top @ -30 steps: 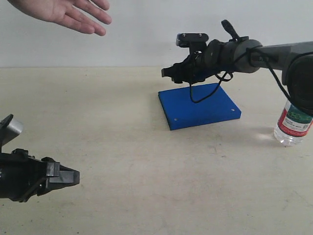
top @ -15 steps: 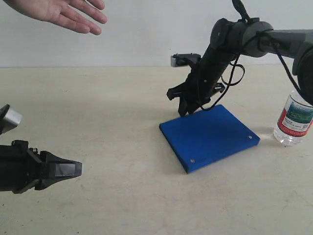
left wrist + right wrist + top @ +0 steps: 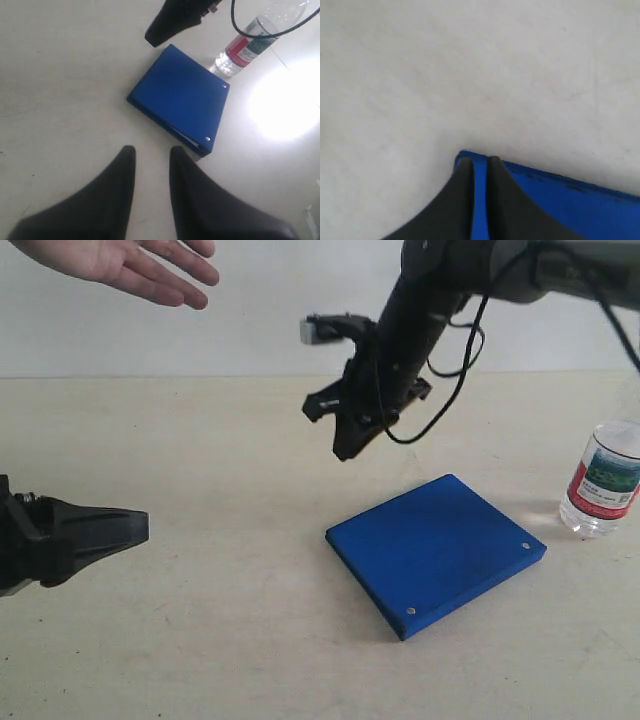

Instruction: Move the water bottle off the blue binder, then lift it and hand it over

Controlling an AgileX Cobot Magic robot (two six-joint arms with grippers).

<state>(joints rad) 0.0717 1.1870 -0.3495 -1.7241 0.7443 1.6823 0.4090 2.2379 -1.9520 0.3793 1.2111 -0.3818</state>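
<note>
The blue binder [image 3: 435, 550] lies flat on the table, its riveted edge toward the front. Off the binder and to its right, the water bottle [image 3: 602, 480] stands upright on the table, showing its red, white and green label. My right gripper [image 3: 345, 447] hangs in the air above the table, up and left of the binder's far corner, touching nothing. In the right wrist view the right gripper [image 3: 479, 159] shows only a thin slit, with the binder [image 3: 560, 195] below it. My left gripper [image 3: 151, 149] is slightly open and empty, pointing at the binder [image 3: 180, 95] and bottle [image 3: 240, 47].
An open human hand [image 3: 130, 265] is held out palm up at the upper left, above the table. The left gripper [image 3: 140, 527] sits low at the left edge. A black cable loops from the right arm [image 3: 450, 350]. A bright glare patch [image 3: 285, 105] lies beside the binder.
The binder has slid toward the front and turned. The right gripper, down at its far edge half a second ago, has risen and moved left. The left gripper has risen.
</note>
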